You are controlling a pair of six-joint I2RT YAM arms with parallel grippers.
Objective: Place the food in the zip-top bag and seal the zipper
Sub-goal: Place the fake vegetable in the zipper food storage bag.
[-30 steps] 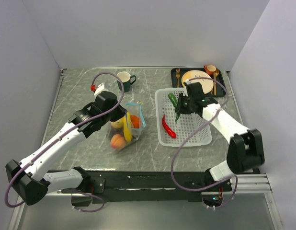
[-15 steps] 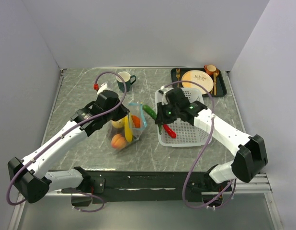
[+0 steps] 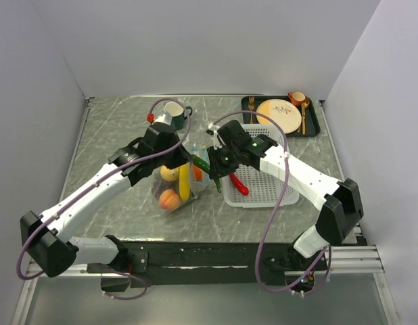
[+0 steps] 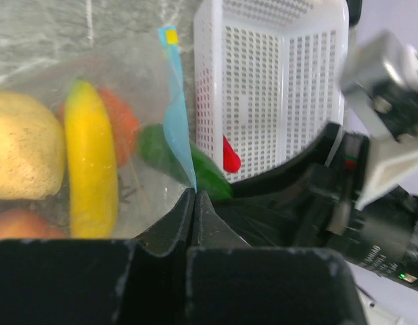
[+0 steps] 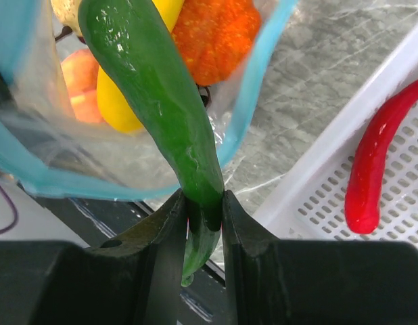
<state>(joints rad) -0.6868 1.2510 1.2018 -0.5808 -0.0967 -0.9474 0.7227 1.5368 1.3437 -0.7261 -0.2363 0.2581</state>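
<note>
Filling so far: the zip-top bag lay near the middle of the table, at 9 o'clock from the white basket. Its mouth stood open toward 2 o'clock.
Food inside: a banana, an orange, a lemon and a peach showed through the clear plastic. A grape bunch I could not find.
Green pepper: the green pepper was at the mouth, with its stem end past the teal edge and its tip outside. I judged it about half way in and not yet let go.
Right gripper: the right gripper was clamped on the tip of the pepper, at 3 o'clock from the bag.
Left gripper: the left gripper had its fingers together, pinched on the bag's edge at the zipper, and it held the mouth up.
Red chili: the red chili lay in the basket, near its 7 o'clock corner. It was left to be moved.
Sealing: the zipper was not pressed shut, so this step was left, I think as the last one.
Change from one second earlier: the right gripper with the pepper had been over the 12 o'clock part of the basket, and it travelled toward 9 o'clock to the mouth. The left arm shifted a little toward 3 o'clock, nearer the mug. The chili stayed in its place.
</note>
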